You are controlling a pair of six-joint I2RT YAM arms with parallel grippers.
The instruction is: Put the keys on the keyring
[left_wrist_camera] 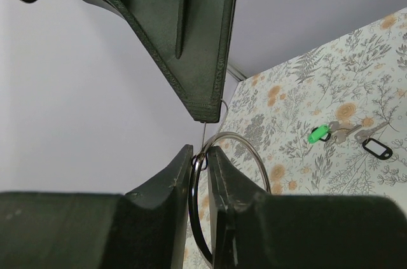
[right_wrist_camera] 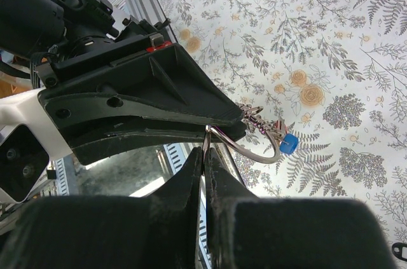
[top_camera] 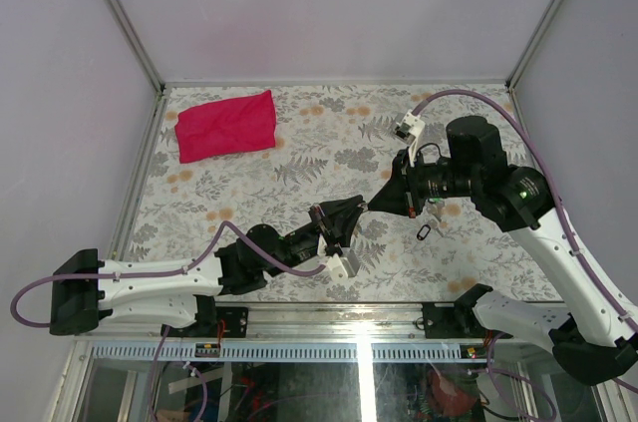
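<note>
even, bright, diffuse light with soft shadows; near jaws blur in both wrist views.

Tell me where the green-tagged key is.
In the left wrist view, the green-tagged key lies on the floral table at right, beyond the keyring and next to a black tag.

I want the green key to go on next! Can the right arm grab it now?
Probably not yet. The right end effector is shut on the keyring, and so is the left end effector. The green key lies uncovered on the table, so the way looks free once it lets go.
</note>
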